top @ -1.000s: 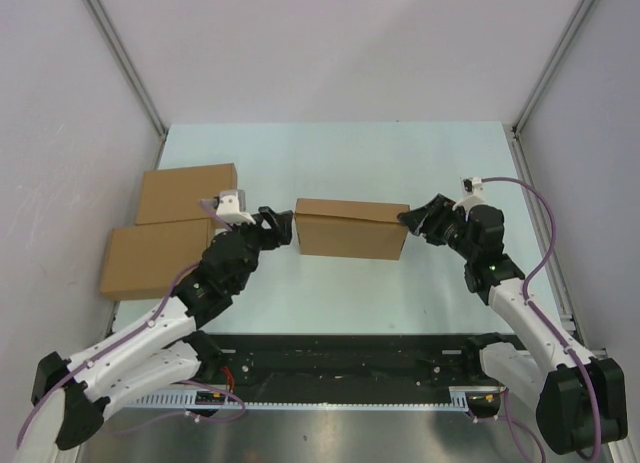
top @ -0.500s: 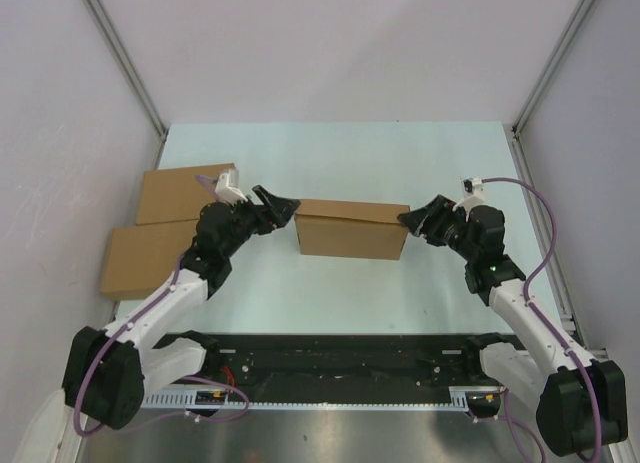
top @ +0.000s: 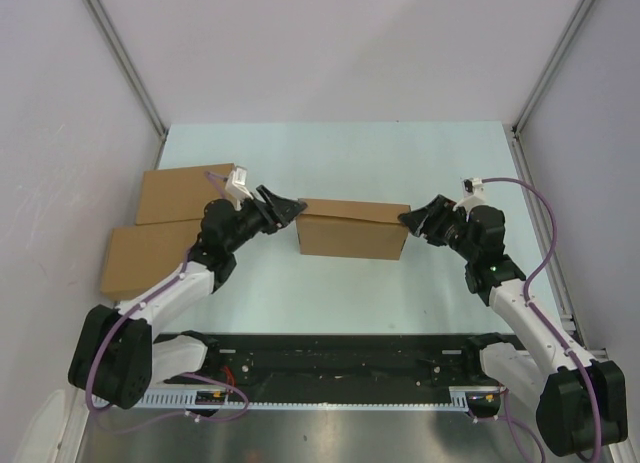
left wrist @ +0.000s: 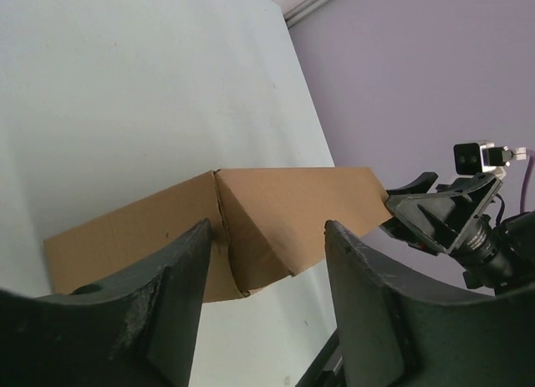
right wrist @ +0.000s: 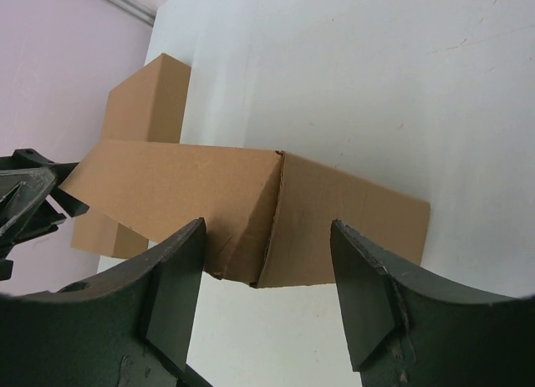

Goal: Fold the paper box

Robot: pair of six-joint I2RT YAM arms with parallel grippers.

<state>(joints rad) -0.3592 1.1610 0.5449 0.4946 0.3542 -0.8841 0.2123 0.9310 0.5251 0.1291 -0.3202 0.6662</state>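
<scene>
Now, left gripper (top: pixel 291 205) with jaws spread, tips right at the paper box's (top: pixel 352 235) upper-left corner. Right gripper (top: pixel 409 219) is open too, tips against the upper-right corner. The box sits folded mid-table (top: pixel 400 153) between them. Two cardboard boxes (top: pixel 187 193) lie at the left edge.

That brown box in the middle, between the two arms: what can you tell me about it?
The paper box is plain brown cardboard, folded into a closed rectangular shape with no print or tape showing. It sits on the pale table, long side toward the arms. Fold seams show at its end corners. The left gripper is at its upper left corner and the right gripper at its upper right, both open. Whether they touch the cardboard is hard to tell.
</scene>
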